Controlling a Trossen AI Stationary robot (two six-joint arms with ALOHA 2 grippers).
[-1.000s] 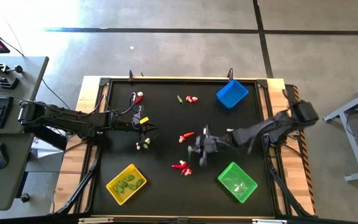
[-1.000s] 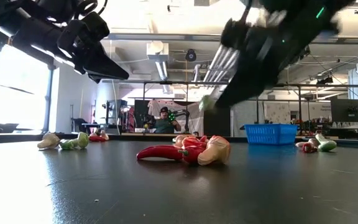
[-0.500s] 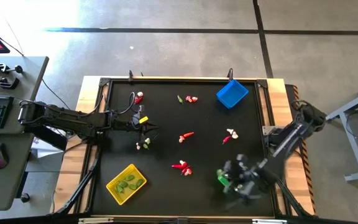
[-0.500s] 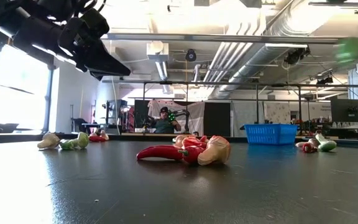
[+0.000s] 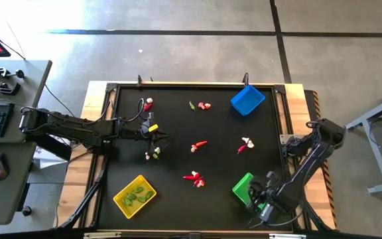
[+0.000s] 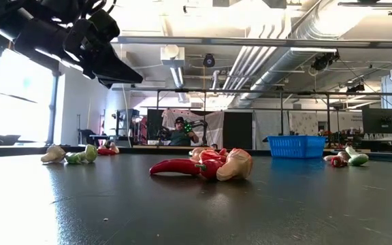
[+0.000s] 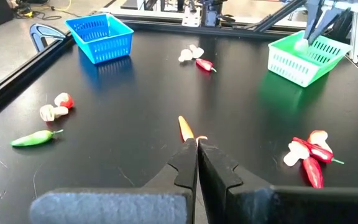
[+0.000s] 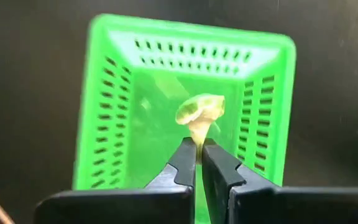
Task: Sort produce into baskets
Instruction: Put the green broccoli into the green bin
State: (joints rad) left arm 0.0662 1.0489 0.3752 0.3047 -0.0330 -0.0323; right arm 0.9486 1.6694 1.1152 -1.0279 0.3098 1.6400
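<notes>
Over the green basket (image 8: pixel 185 106) at the bench's near right corner, your right hand (image 8: pixel 199 163) pinches a pale bulb (image 8: pixel 199 114) by its stem, so next spread it to drop the bulb in (the left hand (image 7: pixel 197 149), pressed together and empty, hovers mid-bench).

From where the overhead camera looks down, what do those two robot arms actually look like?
Both are dark, slim, jointed arms. The left arm has black cables along it and a small yellow tag near its gripper. The right arm looks much the same, with a bulky round joint. Each gripper, like the right gripper, ends in two tapered black fingers.
</notes>
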